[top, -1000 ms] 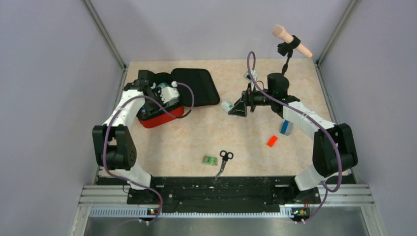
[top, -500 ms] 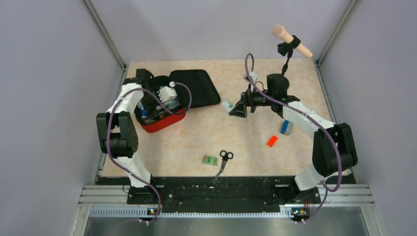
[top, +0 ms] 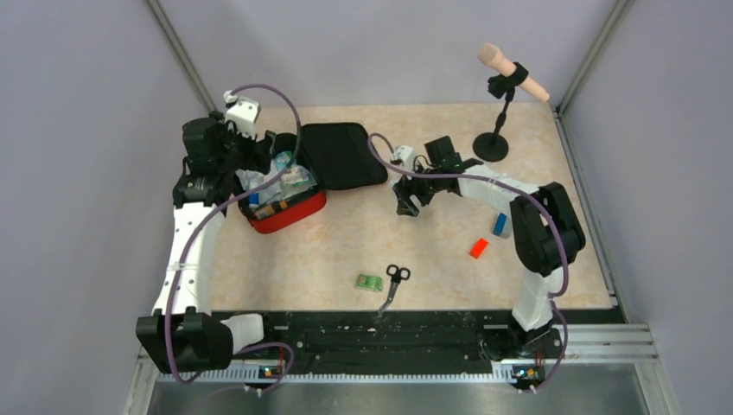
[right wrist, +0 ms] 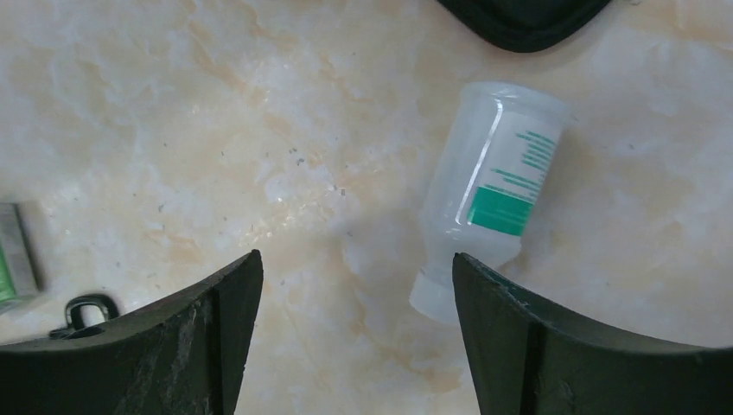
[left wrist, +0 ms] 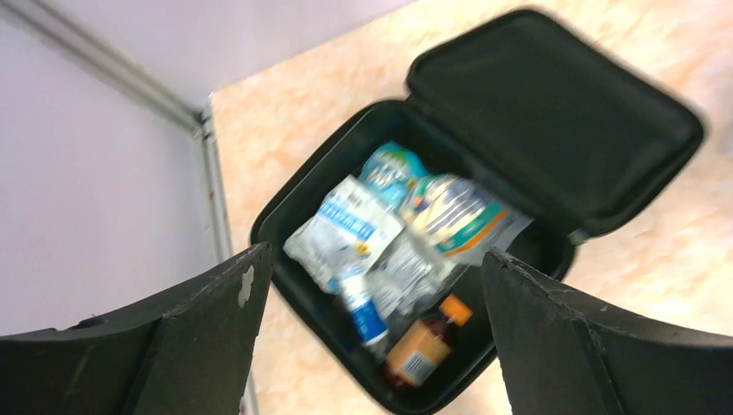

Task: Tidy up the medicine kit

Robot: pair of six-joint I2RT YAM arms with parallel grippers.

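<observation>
Medicine kit (top: 290,214) lies open near the far-left corner of the worktop. Its black lid (top: 341,154) is flat beside it along the far edge, and its tray is crowded with pouches (left wrist: 346,229), a blue-and-white tube (left wrist: 366,318) and a brown bottle (left wrist: 423,353).

A second ago my left gripper (left wrist: 373,259) was down inside the tray with its fingers half closed. Now it has risen clear and hangs above, fingers wide apart with nothing between them. I read that as one more item delivered.

My right gripper (right wrist: 356,259) has come down low over the white bottle (right wrist: 491,186), fingers apart and empty. The bottle lies on its side just off the lid's corner, closer to one finger than the other, so I judge it the next piece to go in.

Scissors (top: 394,278) and a green packet (top: 369,282) wait by the near edge, with a red block (top: 478,248) and a blue box (top: 500,225) toward the right edge. The job looks only partway done.
</observation>
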